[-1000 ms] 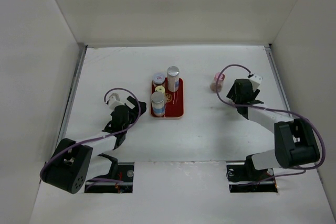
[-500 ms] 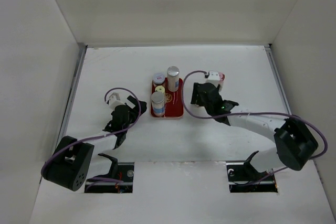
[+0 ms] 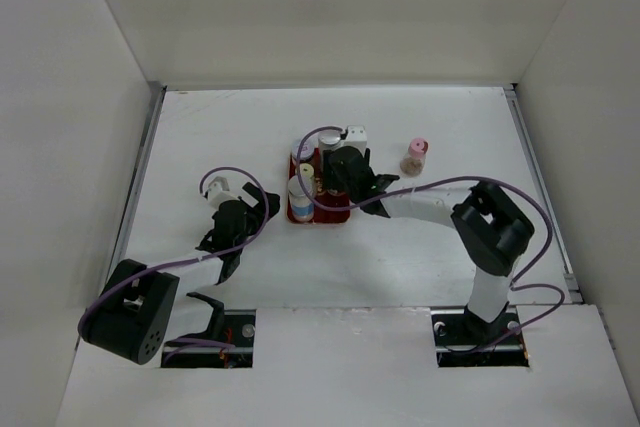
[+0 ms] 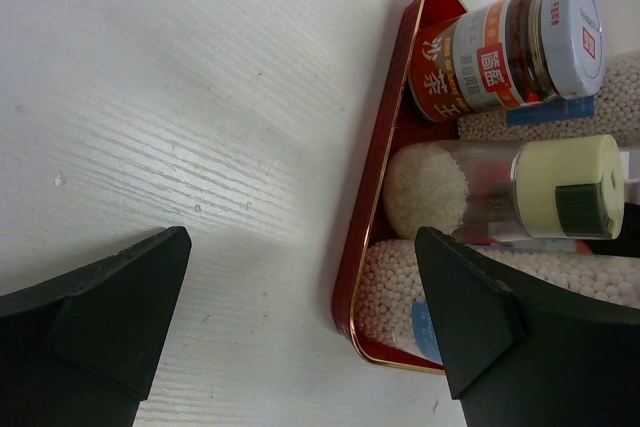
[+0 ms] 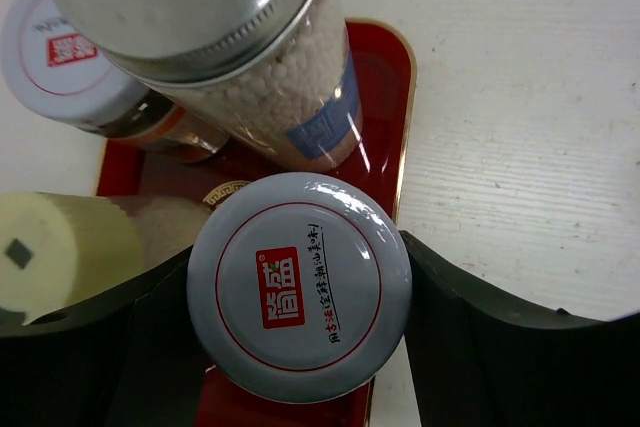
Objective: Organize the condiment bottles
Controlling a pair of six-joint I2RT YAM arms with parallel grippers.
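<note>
"What lies on the counter (image 3: 230, 127)?"
"A flat red tray (image 3: 334, 213) with rounded corners and a thin gold rim, about mid-counter."
"And the counter itself?"
"White, with a faint ridged grain up close."
"Anything around it?"
"Plain white walls (image 3: 330, 7) at the left, back and right."

jar (image 5: 299, 285) body hidden, silver-capped bottle (image 5: 190, 7) cropped
</note>
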